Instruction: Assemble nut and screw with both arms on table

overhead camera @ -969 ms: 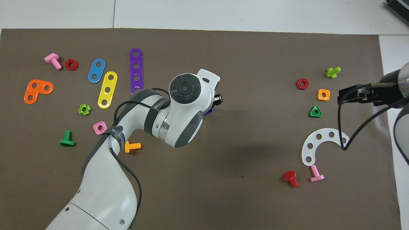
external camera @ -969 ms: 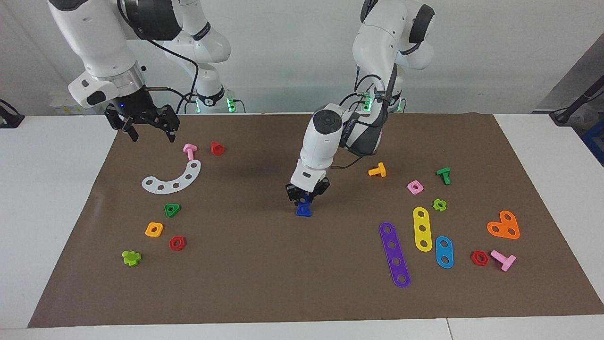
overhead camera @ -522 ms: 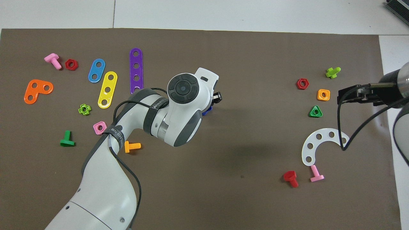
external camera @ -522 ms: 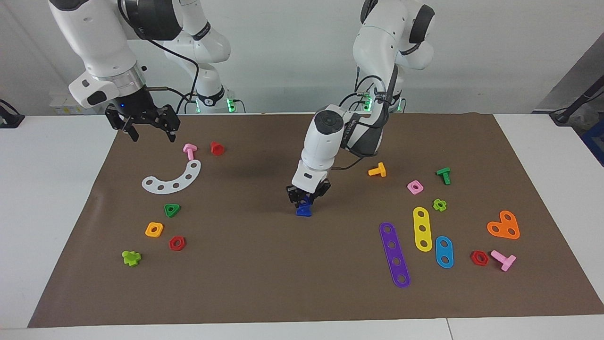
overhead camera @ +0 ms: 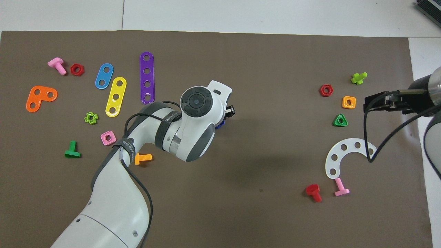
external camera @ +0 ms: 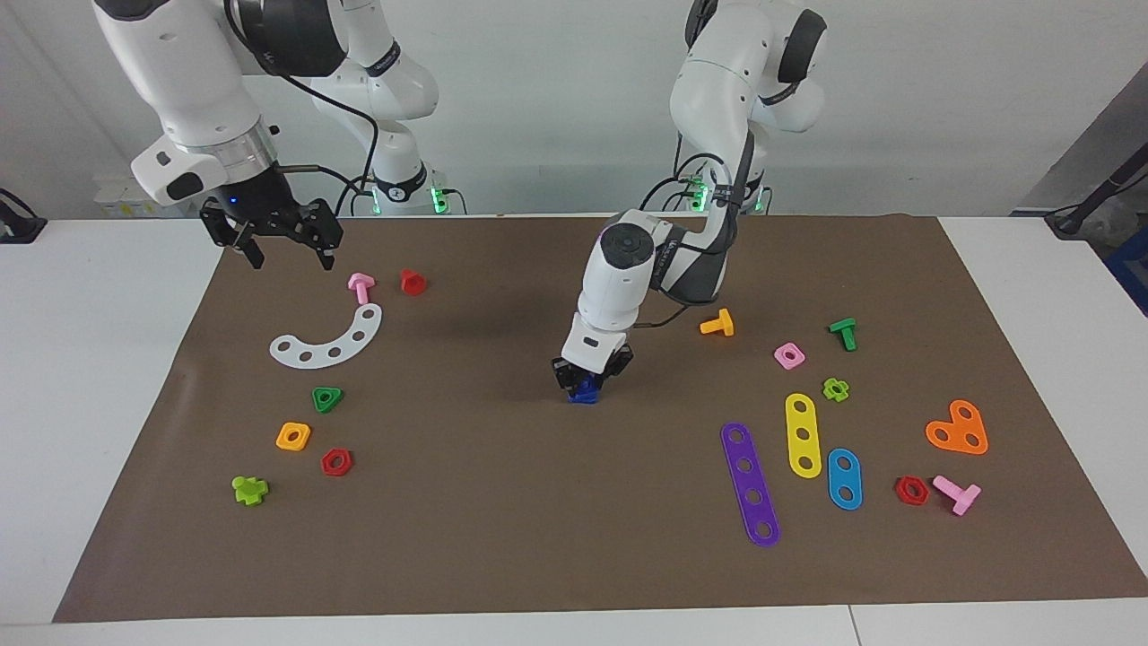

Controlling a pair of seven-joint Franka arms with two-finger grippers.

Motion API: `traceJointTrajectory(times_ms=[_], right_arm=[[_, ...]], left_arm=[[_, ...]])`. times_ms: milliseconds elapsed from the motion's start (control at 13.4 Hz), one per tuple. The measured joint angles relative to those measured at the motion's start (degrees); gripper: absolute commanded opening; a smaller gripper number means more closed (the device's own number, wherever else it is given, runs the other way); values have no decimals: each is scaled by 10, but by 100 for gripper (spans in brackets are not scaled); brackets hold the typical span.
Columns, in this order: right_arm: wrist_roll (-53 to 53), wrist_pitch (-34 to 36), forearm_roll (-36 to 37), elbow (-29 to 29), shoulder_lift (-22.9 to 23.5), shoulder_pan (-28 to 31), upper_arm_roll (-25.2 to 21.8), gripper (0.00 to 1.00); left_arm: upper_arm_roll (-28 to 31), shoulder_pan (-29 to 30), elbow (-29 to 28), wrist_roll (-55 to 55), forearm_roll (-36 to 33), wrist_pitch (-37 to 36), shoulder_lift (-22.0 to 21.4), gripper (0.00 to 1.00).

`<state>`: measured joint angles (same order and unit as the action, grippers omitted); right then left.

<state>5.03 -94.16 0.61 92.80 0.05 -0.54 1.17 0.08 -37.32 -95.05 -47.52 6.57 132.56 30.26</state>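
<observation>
left gripper (external camera: 589, 381) fingers pinch a small dark-blue plastic piece (external camera: 585, 392) mid-mat, nut or screw unclear; a shallow grip could tip it. right gripper (external camera: 280, 240) waits, fingers spread, over the mat's edge.

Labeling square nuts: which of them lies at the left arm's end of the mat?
The pink square nut, between the orange bolt and the green bolt. The orange square nut lies at the right arm's end.
</observation>
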Motion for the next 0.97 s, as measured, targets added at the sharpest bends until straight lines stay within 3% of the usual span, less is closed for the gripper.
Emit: traceJointTrajectory(times_ms=[75,149,224,298,373,745,969], right_arm=[[0,0,0,0,0,0,0,100],[0,0,0,0,0,0,0,100],[0,0,0,0,0,0,0,100],[0,0,0,0,0,0,0,100],[0,0,0,1,0,0,0,100],[0,0,0,1,0,0,0,100],[0,0,0,1,0,0,0,100]], left_arm=[[0,0,-4,0,-1,0,0,0],[0,0,-6,0,-1,0,0,17],[0,0,-6,0,-2,0,-1,54],[1,0,-6,1,-3,0,-1,84],[2,1,-6,3,-4,0,-2,97],[10,9,19,20,-6,-15,-6,95],[14,62,90,51,-7,-118,-12,95]])
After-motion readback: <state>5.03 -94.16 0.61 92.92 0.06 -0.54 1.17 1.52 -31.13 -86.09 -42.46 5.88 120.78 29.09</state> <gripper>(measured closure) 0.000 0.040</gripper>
